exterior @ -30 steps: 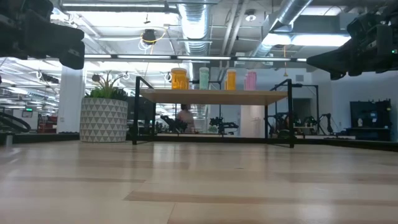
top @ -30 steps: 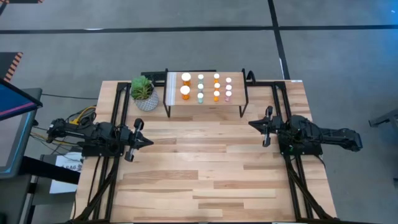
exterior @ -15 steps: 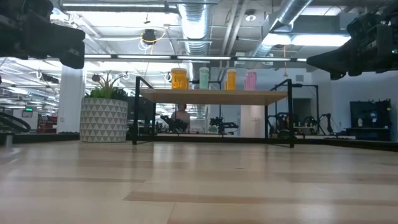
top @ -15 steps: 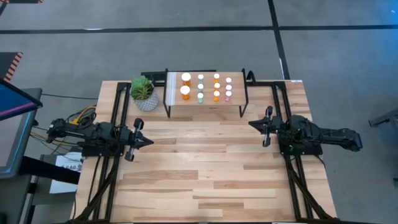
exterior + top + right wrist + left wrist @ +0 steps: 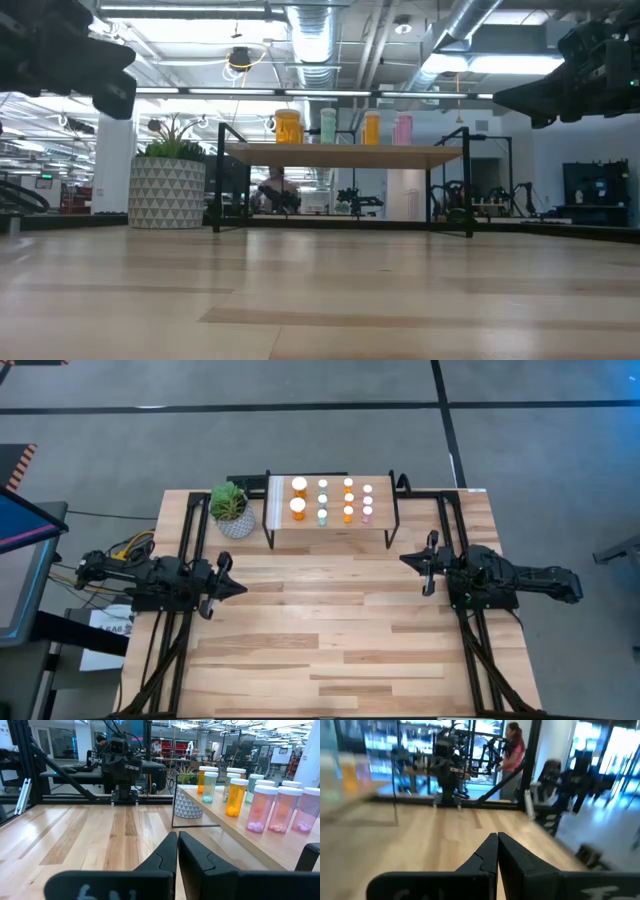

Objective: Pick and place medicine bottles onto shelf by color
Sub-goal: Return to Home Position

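The shelf (image 5: 330,530) stands on thin black legs at the far middle of the table. Several medicine bottles with white caps stand upright on it in rows by colour: orange (image 5: 299,506), teal (image 5: 323,500), smaller orange (image 5: 348,513) and pink (image 5: 367,501). The right wrist view shows them too, from orange (image 5: 235,797) to pink (image 5: 258,810). My left gripper (image 5: 242,588) hovers shut at the table's left side, pointing level toward the right. My right gripper (image 5: 403,560) hovers shut at the right side, pointing left. Both are well short of the shelf and hold nothing.
A potted plant (image 5: 232,510) in a white patterned pot stands just left of the shelf. Black frame rails (image 5: 440,500) run along the table's sides and back. The bare wooden tabletop (image 5: 320,630) stretches between the two arms. A person (image 5: 514,747) stands beyond the table.
My left gripper has rolled a little about the line it points along, staying in place and shut. The bottles and the shelf have not moved.
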